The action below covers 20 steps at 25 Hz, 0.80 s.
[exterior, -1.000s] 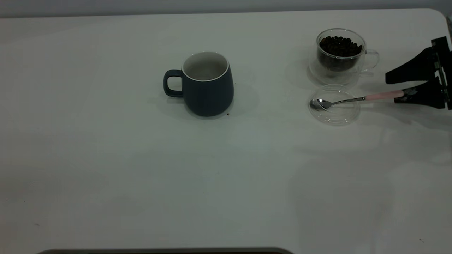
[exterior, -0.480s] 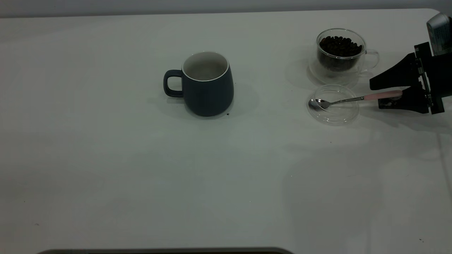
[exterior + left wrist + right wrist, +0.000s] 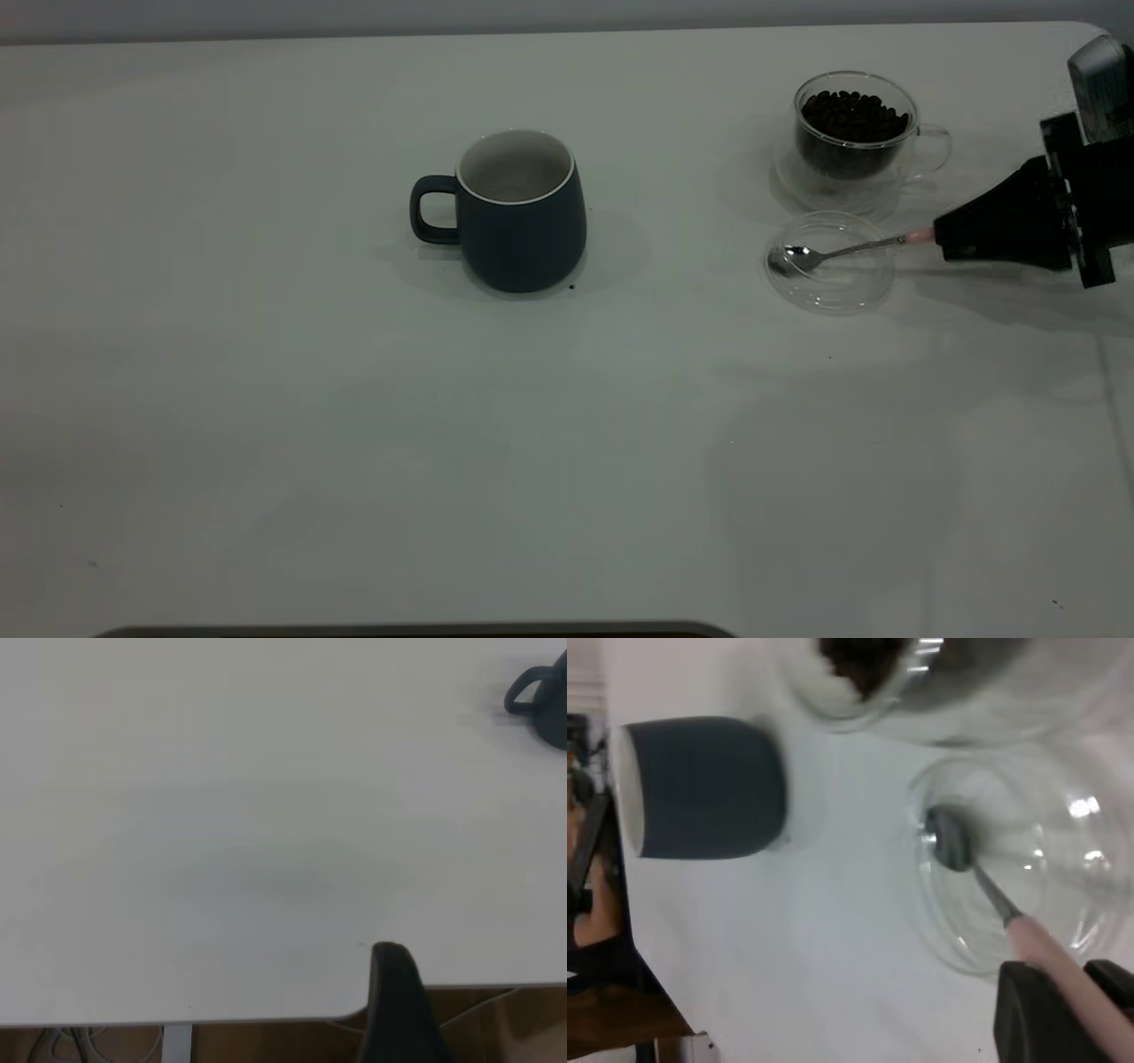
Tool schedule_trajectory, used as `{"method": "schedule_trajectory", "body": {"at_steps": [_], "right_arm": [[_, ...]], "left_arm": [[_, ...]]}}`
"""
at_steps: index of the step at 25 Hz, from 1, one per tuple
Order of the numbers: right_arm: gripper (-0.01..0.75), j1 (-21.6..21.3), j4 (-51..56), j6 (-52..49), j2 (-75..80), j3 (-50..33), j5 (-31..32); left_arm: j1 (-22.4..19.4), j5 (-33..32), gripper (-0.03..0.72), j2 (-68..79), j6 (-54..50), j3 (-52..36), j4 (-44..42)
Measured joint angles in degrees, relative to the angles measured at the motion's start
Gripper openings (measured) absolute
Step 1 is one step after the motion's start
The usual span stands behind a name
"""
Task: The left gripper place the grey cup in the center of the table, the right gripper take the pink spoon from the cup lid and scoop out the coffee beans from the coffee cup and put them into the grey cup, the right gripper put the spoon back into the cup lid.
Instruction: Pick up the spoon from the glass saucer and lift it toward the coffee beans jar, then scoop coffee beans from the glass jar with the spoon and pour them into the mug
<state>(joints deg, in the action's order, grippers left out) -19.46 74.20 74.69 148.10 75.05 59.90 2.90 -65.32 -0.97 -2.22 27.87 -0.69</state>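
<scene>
The grey cup (image 3: 521, 213) stands upright near the table's middle, handle to the left; it also shows in the right wrist view (image 3: 700, 784). The glass coffee cup (image 3: 852, 133) holding coffee beans stands at the back right. In front of it lies the clear cup lid (image 3: 842, 291). The pink spoon (image 3: 842, 252) rests with its bowl in the lid. My right gripper (image 3: 941, 237) is shut on the spoon's pink handle (image 3: 1050, 957) beside the lid (image 3: 1045, 842). My left gripper (image 3: 396, 992) is parked at the table's edge, far from the cup.
The table's right edge and rounded back corner (image 3: 1094, 35) lie close behind my right arm. A small dark speck (image 3: 572, 286) lies by the grey cup's base. The front and left of the white table hold no objects.
My right gripper has moved left along the pink handle and closed on it. The spoon and lid have shifted slightly left. The grey cup and coffee cup have not moved.
</scene>
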Motion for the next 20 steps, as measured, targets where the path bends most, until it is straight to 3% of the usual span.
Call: {"method": "schedule_trajectory", "body": {"at_steps": [13,17,20], "right_arm": [[0.1,-3.71,-3.11,-3.42,-9.74,0.0,5.31],[0.1,-3.36,3.34,-1.49,-13.39,-0.05,5.79],[0.1,-2.68,7.34,0.12,-13.5,-0.05,1.54]], "left_arm": [[0.0,0.0,0.513,0.0,0.13,0.0,0.0],[0.0,0.0,0.513,0.0,0.13,0.0,0.0],[0.0,0.0,0.513,0.0,0.13,0.0,0.0]]}}
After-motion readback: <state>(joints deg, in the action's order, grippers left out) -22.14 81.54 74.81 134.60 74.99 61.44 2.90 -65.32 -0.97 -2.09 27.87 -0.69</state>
